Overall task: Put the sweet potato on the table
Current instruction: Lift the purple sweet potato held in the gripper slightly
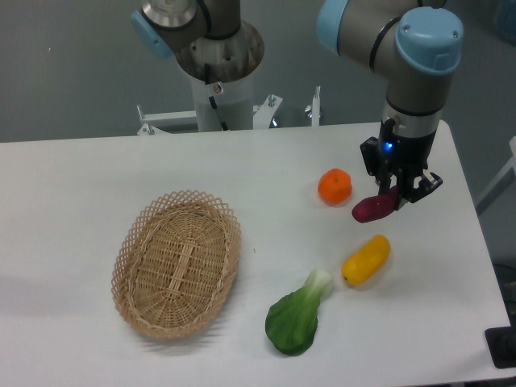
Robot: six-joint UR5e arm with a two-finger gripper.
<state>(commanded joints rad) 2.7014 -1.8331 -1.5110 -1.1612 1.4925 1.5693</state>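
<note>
Upper end of sweet potato (372,208) hidden behind gripper (401,193); only the lower left end shows. Fingertip contact on the tuber too small to resolve, and whether it touches the desk (81,173) cannot be told.

Arm (419,48) cut off by the top edge at 12 o'clock; its base column (219,76) likewise.

Desk corner at 5 o'clock partly covered by a dark object (501,348), itself cut by the right edge, unidentifiable.

Basket (177,262) far wall hides a strip of desk.
</note>
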